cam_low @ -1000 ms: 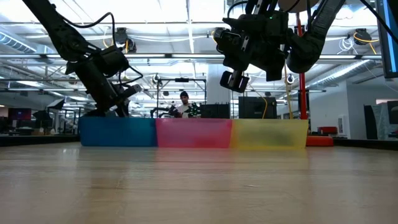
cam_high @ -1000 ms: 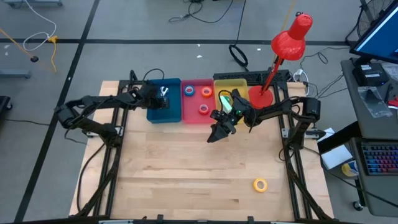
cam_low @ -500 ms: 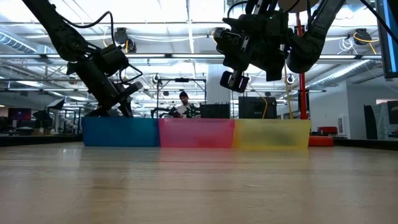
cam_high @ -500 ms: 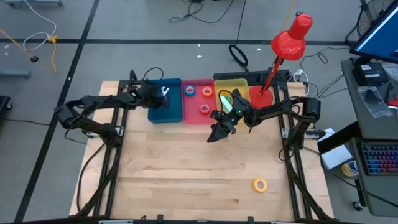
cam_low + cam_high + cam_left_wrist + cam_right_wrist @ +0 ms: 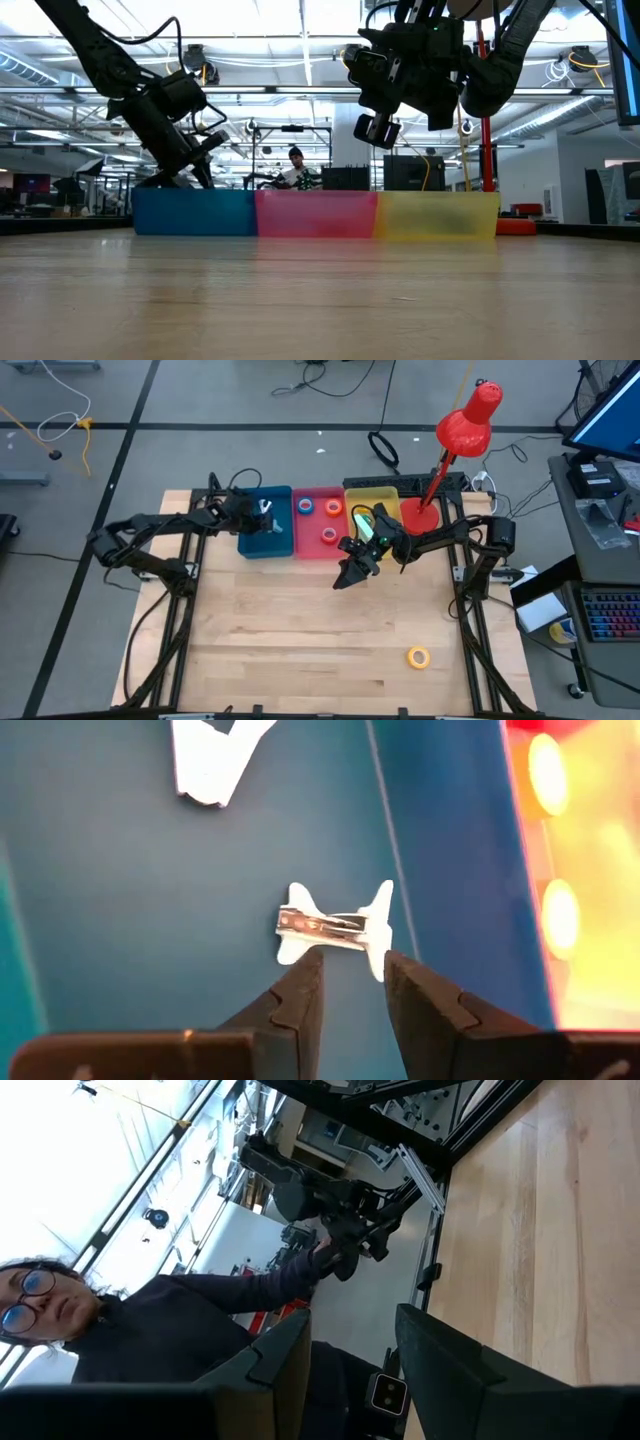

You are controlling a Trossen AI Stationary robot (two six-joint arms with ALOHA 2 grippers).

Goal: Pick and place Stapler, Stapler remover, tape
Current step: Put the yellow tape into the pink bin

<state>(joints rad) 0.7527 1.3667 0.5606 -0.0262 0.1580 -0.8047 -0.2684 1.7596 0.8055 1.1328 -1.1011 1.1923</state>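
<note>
Lying apart: white remover (image 5: pixel 335 925) flat in blue bin (image 5: pixel 266 538), three tapes (image 5: pixel 327 536) in pink bin (image 5: pixel 318 552), yellow tape (image 5: pixel 418 656) on table (image 5: pixel 300 630).

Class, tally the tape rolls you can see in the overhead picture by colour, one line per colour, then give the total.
Blue tape roll: 1
Orange tape roll: 1
Red tape roll: 1
Yellow tape roll: 1
Total: 4

No lettering I can read from here, no labels, no brands, no numbers, no signs in any of my views
</note>
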